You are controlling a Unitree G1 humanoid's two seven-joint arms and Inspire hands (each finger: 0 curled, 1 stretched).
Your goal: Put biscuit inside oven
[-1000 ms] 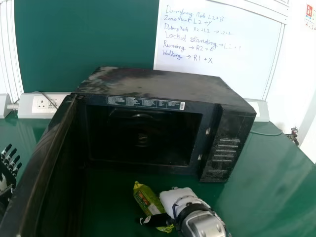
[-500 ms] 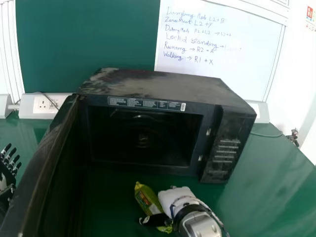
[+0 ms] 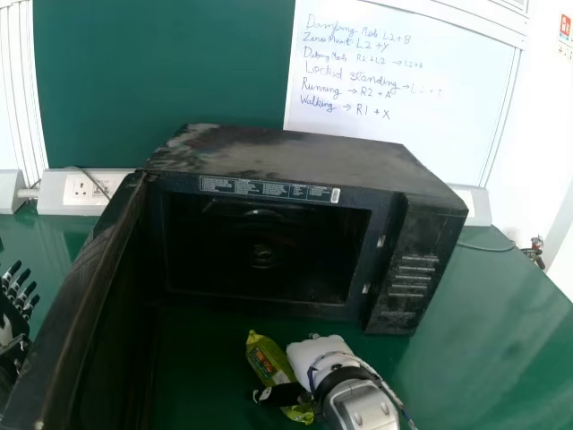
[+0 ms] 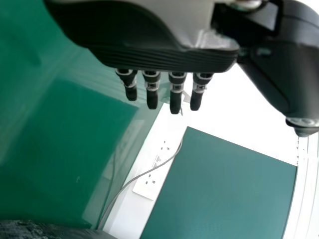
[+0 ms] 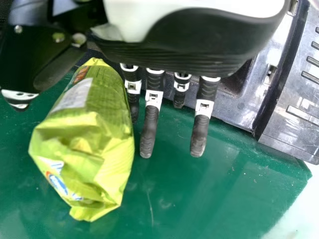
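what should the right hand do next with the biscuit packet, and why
Probably curl its fingers and thumb in on the packet: it lies on the table between the thumb and the straight fingers of the right hand, not gripped, while the oven stands open beyond, so a grip seems needed before lifting.

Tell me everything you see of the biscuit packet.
The biscuit packet is yellow-green and looks closed, its crinkled wrapper apparently plastic film, with a pale panel and red and blue print. It lies on the green table before the open oven, between the thumb and fingers of the right hand; contact is unclear.
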